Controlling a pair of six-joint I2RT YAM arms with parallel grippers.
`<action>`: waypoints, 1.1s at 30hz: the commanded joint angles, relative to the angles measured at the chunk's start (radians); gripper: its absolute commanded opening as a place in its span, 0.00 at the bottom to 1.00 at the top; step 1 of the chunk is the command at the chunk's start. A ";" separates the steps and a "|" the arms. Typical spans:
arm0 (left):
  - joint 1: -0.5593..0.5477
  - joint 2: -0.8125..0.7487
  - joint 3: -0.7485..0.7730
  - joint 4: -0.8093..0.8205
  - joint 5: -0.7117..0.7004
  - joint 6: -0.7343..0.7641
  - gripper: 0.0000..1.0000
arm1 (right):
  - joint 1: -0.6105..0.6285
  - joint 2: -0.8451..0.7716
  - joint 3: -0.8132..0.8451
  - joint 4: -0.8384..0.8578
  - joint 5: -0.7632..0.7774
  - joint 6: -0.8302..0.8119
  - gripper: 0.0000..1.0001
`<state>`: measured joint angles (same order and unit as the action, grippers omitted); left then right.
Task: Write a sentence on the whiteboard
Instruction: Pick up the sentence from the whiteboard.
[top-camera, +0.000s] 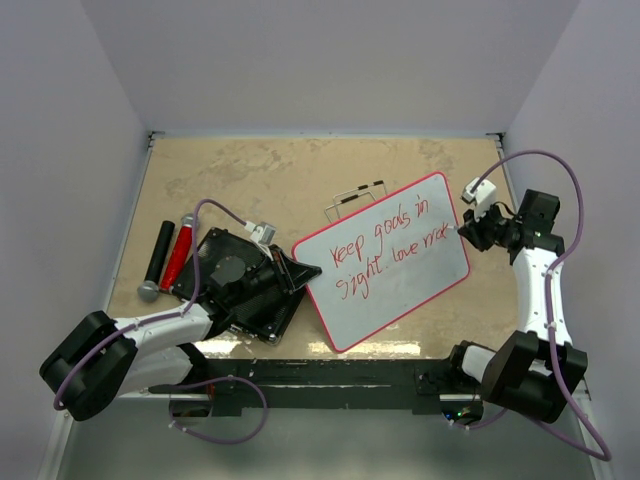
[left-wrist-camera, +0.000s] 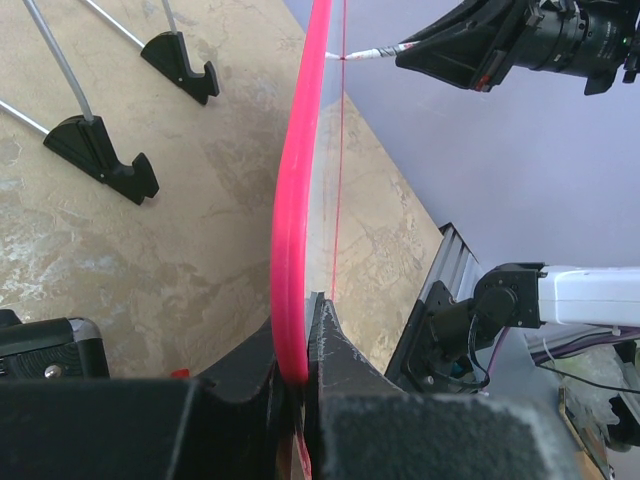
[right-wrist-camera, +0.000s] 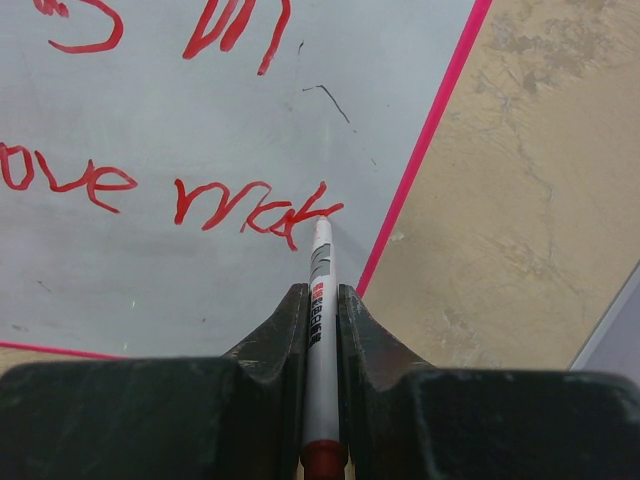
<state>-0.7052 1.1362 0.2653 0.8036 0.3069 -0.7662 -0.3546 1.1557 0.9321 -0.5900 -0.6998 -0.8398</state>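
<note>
BOARD: large flat white whiteboard (top-camera: 405, 295) with thin red rim, held up skewed over the centre-right of the tan marbled table (top-camera: 250, 180) | TEXT: red handwritten sentence (top-camera: 385, 250), two lines | LEFT: left gripper (left-wrist-camera: 298, 350), jaws clamped on the board's left rim | RIGHT: right gripper (right-wrist-camera: 320, 300), jaws narrow, gripping a white-barrelled marker (right-wrist-camera: 320, 260), tip touching the last red stroke near the right rim

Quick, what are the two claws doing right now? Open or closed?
Left claw: closed, clamping the whiteboard by its edge.
Right claw: closed, holding the marker, tip on the board.
</note>
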 joint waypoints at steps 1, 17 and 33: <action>-0.002 0.033 -0.034 -0.184 0.021 0.160 0.00 | 0.000 -0.005 0.024 -0.044 -0.038 -0.044 0.00; -0.004 0.039 -0.032 -0.184 0.020 0.160 0.00 | 0.000 0.001 0.008 -0.030 0.046 -0.022 0.00; -0.004 0.048 -0.029 -0.184 0.024 0.163 0.00 | 0.000 0.004 0.042 -0.014 0.023 -0.001 0.00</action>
<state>-0.7025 1.1477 0.2653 0.8139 0.3103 -0.7673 -0.3546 1.1648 0.9295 -0.6361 -0.6453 -0.8646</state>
